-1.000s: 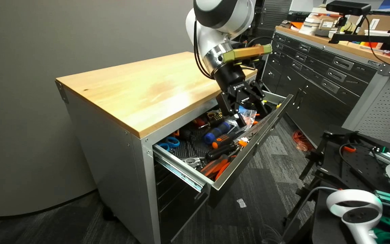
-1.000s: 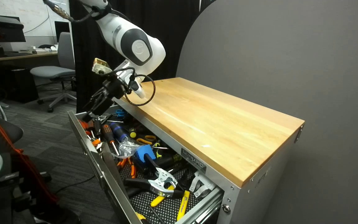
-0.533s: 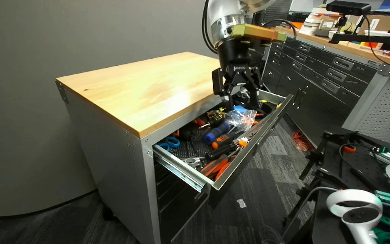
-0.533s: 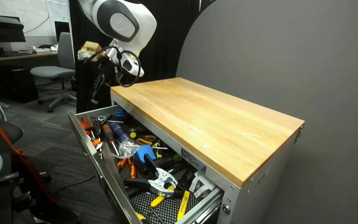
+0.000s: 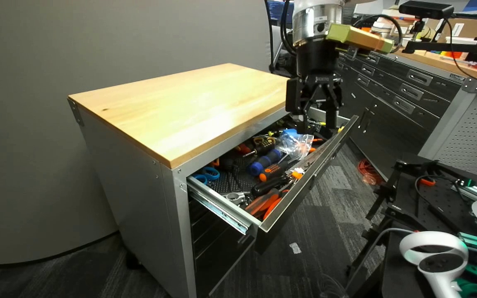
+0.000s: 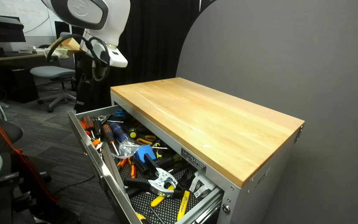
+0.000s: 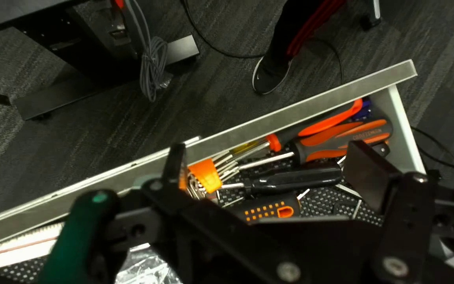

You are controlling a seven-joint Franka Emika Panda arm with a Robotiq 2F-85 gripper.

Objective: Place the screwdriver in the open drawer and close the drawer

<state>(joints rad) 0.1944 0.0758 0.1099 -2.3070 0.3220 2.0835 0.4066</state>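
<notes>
The black two-fingered hand (image 5: pixel 316 126), spread wide and empty, hangs above the open grey metal drawer (image 7: pixel 306 108). Inside it lie an orange-and-grey-handled screwdriver (image 7: pixel 344 140) and a black-handled one (image 7: pixel 294 180); which is meant is unclear. Placing seems done; closing calls for pushing the drawer's front from outside.

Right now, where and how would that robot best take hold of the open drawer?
Probably by the front rim of the drawer, from straight above, so the open gripper can straddle it: that rim is a narrow, straight, upward-facing edge, and the gripper points down.
</notes>
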